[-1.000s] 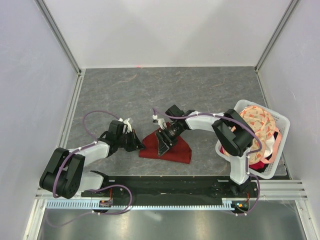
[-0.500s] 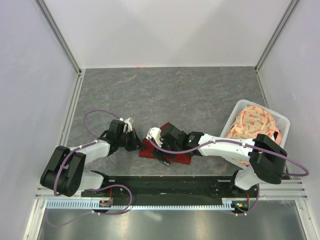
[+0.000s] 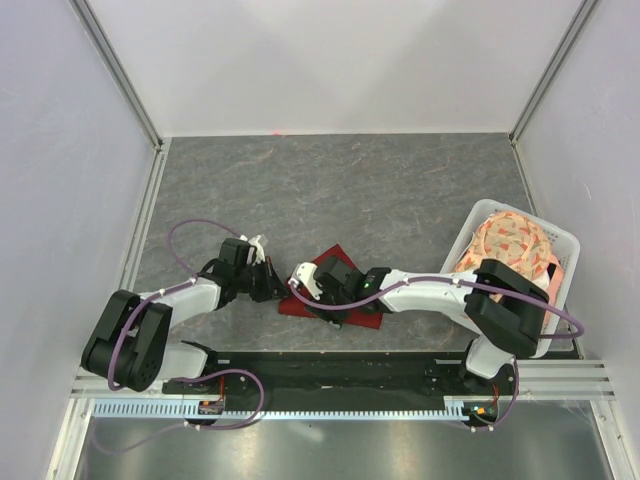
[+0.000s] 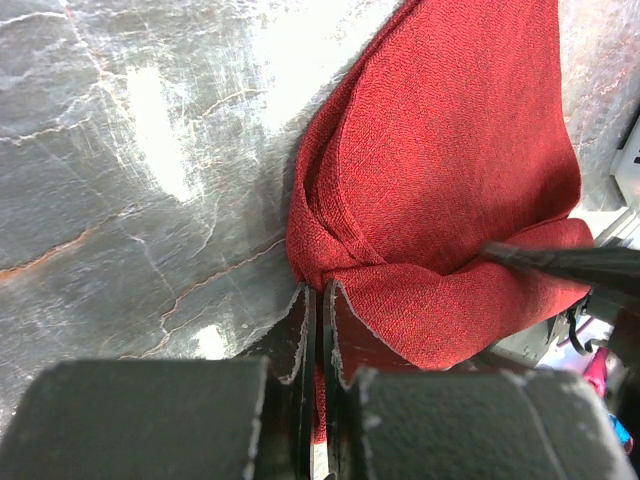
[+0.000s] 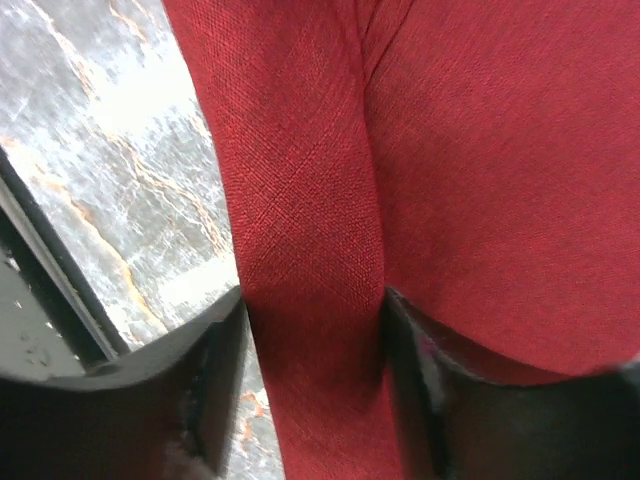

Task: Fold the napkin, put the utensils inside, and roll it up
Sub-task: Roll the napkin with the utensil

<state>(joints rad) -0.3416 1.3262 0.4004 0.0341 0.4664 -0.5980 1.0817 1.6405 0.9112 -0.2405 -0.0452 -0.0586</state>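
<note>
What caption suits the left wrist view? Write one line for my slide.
Left end effector, shut, pinches the edge of the bunched dark red napkin on the grey marbled table.

A robotics lab test cell; plain pale panel walls [image 3: 330, 60] in aluminium framing [image 3: 115, 70] box in a grey stone-patterned bench [image 3: 340, 180]; a cabled left arm [image 3: 185, 298] and right arm [image 3: 430, 292] are bolted to a black base rail [image 3: 330, 368]; a white plastic basket [image 3: 562, 243] sits at one side.

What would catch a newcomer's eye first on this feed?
The dark red napkin, bunched at the near middle, both hands on it. The left hand is shut on one edge; the right hand has a raised fold between its fingers. A floral cloth fills a white basket at right.
</note>
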